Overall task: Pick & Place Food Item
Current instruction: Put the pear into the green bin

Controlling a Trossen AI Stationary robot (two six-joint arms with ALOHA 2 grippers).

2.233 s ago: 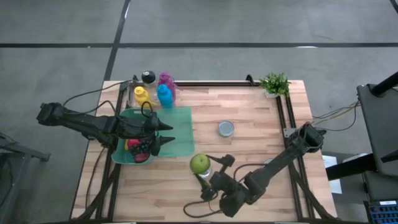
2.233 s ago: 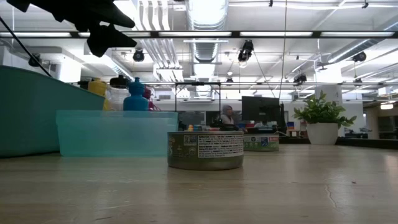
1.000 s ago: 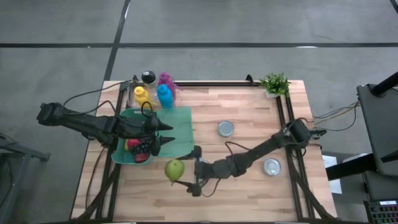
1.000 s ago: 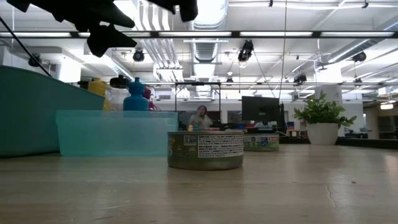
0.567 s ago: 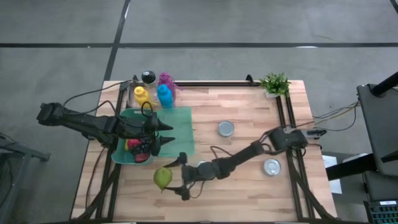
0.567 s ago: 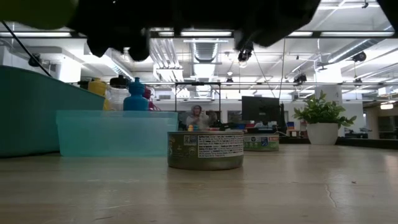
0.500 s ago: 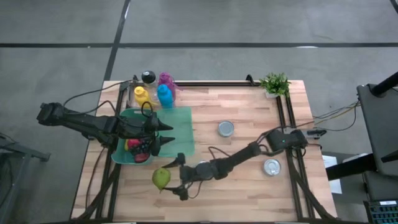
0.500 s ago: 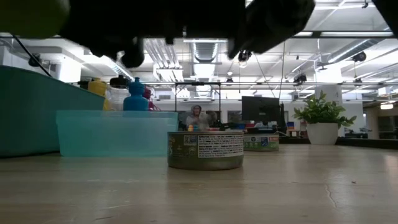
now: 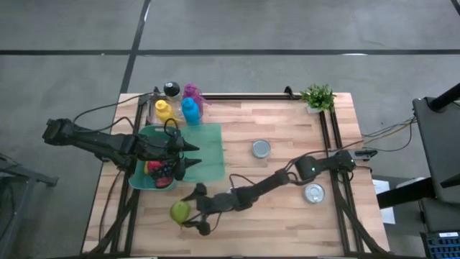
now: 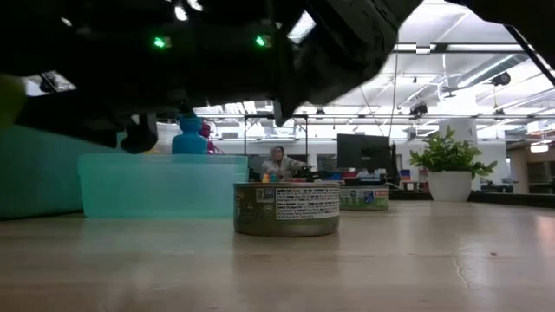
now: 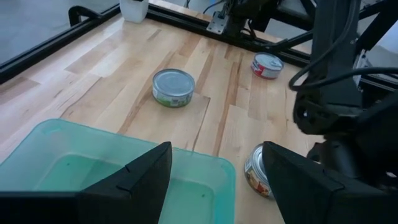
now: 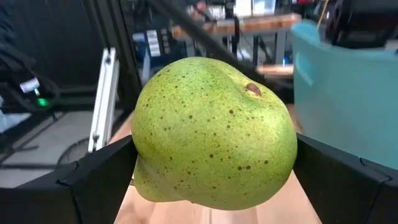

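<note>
R gripper [image 9: 188, 214] fingers [image 12: 99, 180] are clamped on a green pear [image 9: 180, 211], one finger each side of it; in the R wrist view the speckled pear [image 12: 214, 143] fills most of the frame, stem end showing, w/ the teal bin wall [image 12: 345, 87] just beyond it. From above, the pear is held near the front-left part of the wooden tabletop [image 9: 287, 144], just in front of the teal bin [image 9: 213, 152] & not over it. Can't tell from these views if the pear touches the tabletop. R arm stretches low across the tabletop from its base on the right side.

L gripper [image 9: 188, 157] hovers over the teal bin, fingers [image 11: 134, 180] spread apart, nothing btwn them. L wrist view looks past them at the bin rim [image 11: 205, 165] and bare bin floor.

Inside a separate, second bin on the left lie red and dark items [image 9: 159, 171], too small to name. Behind the bins stand a yellow bottle [image 9: 164, 111], a blue bottle [image 9: 190, 110], a purple one [image 9: 191, 92] & a black-capped one [image 9: 171, 89].

A tin can [image 9: 261, 149] sits mid-tabletop, well apart from the pear; low view shows the same can [image 10: 287, 209] w/ a printed label. A 2nd can [image 9: 313, 192] sits near the right edge. L wrist view also catches a 3rd can [image 11: 256, 173] standing upright just beside the bin. Small potted plant [image 9: 317, 97] at the back-right corner. In the low view a person [image 10: 279, 162] shows far off in the room
</note>
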